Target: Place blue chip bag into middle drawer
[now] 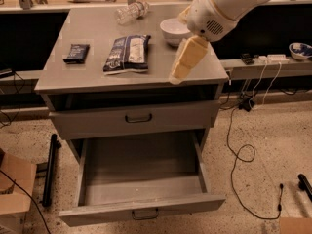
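The blue chip bag point(127, 53) lies flat on the grey tabletop point(87, 74), left of centre. The middle drawer point(141, 177) is pulled out wide below, its grey inside bare. My gripper point(183, 67) hangs from the white arm over the tabletop's right front part, to the right of the bag and apart from it. It holds nothing that I can see.
A small black packet point(76, 52) lies at the table's left. A white bowl point(175, 30) and a clear plastic bottle point(130, 12) stand behind the bag. The upper drawer point(136, 118) is shut. Cables lie on the floor at the right; a cardboard box point(12, 191) stands at the left.
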Robot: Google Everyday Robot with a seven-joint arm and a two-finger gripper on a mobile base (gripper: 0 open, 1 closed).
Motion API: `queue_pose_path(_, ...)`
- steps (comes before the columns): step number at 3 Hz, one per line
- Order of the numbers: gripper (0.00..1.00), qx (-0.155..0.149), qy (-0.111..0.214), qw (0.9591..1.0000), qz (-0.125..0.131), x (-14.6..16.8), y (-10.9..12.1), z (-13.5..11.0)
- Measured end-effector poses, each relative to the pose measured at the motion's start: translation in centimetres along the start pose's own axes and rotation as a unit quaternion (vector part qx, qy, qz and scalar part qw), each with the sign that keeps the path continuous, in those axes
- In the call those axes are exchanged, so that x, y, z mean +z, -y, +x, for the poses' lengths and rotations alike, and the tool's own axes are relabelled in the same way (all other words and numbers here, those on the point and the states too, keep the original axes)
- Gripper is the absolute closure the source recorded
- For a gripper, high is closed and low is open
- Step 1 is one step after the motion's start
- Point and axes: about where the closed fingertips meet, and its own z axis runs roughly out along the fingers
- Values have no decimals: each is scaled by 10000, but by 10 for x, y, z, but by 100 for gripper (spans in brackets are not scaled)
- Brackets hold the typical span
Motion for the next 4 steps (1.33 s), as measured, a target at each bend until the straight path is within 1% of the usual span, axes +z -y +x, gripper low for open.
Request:
queue_pose_path(1,0,106,230,9997,-36,15,-1,1)
queue_pose_path(2,0,164,769,9968,-145,56,14,-14)
queue_pose_path(3,0,246,1248,9915,-288,97,36,-24)
queue_pose_path(4,0,309,1649,9847,-463,136,58,-30)
